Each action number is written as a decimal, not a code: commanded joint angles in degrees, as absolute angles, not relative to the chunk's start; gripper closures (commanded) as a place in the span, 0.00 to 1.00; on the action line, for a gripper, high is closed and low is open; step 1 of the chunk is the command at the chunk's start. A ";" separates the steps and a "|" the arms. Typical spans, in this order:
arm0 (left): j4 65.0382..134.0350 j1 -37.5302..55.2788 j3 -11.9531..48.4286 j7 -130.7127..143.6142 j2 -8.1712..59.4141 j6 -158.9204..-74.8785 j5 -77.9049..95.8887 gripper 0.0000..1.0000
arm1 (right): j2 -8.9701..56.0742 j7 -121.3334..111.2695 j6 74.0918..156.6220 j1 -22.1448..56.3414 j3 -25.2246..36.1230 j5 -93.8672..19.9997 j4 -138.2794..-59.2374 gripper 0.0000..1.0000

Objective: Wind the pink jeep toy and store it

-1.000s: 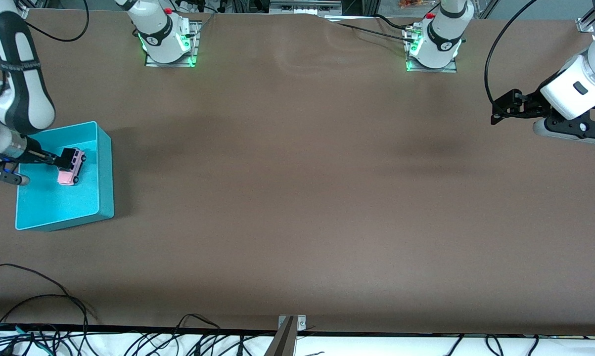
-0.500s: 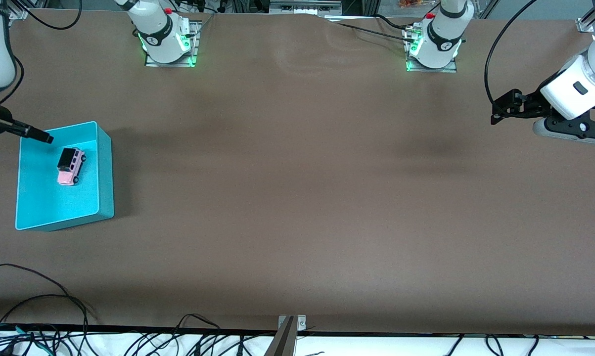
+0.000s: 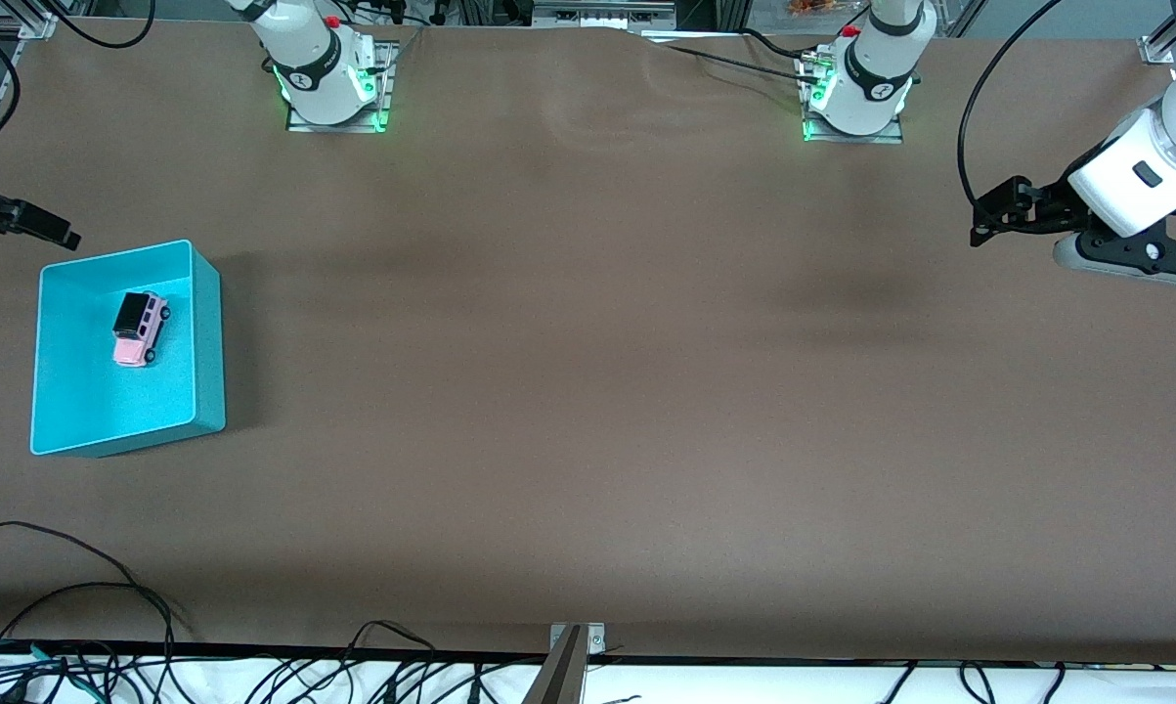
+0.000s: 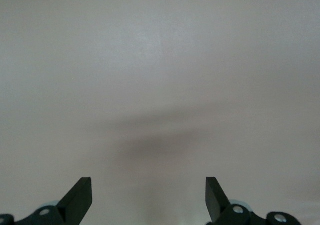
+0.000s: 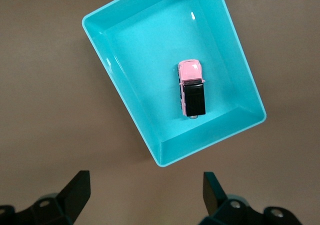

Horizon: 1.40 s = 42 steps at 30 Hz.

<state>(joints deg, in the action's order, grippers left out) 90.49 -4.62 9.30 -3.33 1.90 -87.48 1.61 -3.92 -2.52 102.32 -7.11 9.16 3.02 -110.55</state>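
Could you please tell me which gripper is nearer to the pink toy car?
The right gripper. It hovers open just off the teal bin holding the pink toy car, at the right arm's end of the table. The left gripper waits open at the left arm's end.

Both arms are showing glossy white shells with black joint bands. Their bases (image 3: 331, 73) are glowing green on metal plates, each wearing a small red button. A black cable (image 3: 979, 88) is looping along the left arm. Black fingers (image 4: 80, 197) are tapering to blunt wedges.
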 commanded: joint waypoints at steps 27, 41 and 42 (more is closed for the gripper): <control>89.47 -5.10 9.49 -2.90 2.20 -86.57 2.29 0.00 | -4.22 1.93 91.14 -7.30 -7.21 -1.41 -97.56 0.00; 89.38 -5.10 9.58 -2.90 2.11 -86.66 2.37 0.00 | -4.31 1.23 90.26 -7.38 -6.50 -1.41 -97.82 0.00; 89.38 -5.10 9.58 -2.90 2.11 -86.66 2.37 0.00 | -4.31 1.32 90.26 -7.38 -6.50 -1.41 -97.82 0.00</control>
